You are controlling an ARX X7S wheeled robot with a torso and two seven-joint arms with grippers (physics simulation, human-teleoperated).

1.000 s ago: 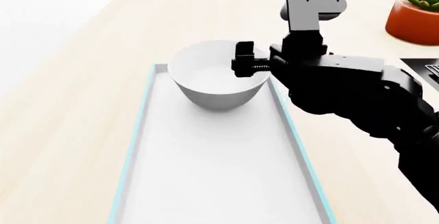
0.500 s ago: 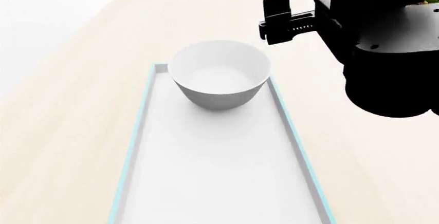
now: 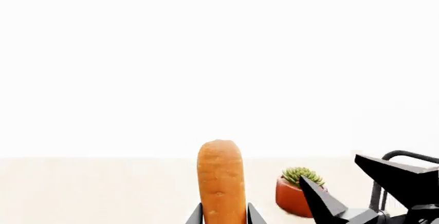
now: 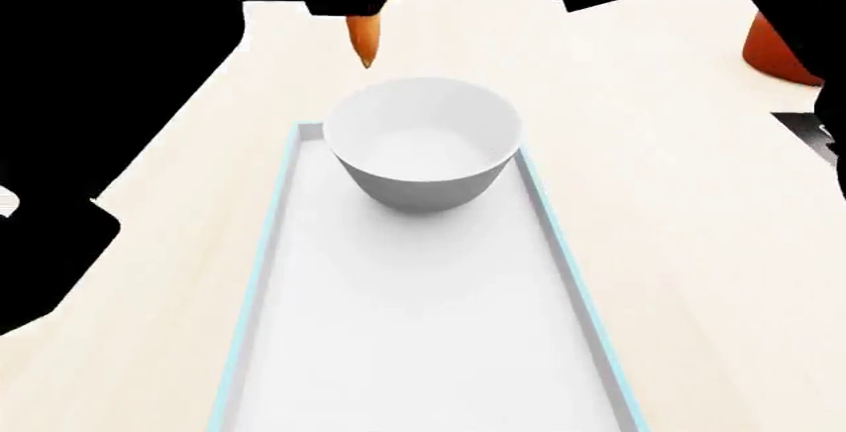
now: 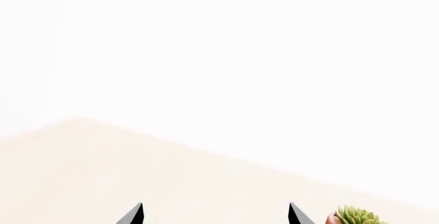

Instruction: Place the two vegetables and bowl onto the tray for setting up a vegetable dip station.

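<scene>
Left hand around carrot

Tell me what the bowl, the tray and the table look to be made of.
Bowl: likely glazed ceramic or plastic; plain white, smooth, softly shaded.
Tray: probably plastic or enamelled metal; flat white-grey floor, thin light blue rim.
Table: looks like pale matte wood or laminate; faint grain streaks.

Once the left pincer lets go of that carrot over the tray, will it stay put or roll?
Likely to roll some: the carrot looks round and smooth, though its taper would probably curve its path. It looks stiff, standing straight from the left pincer. The tray has only a low rim, so release low.
</scene>
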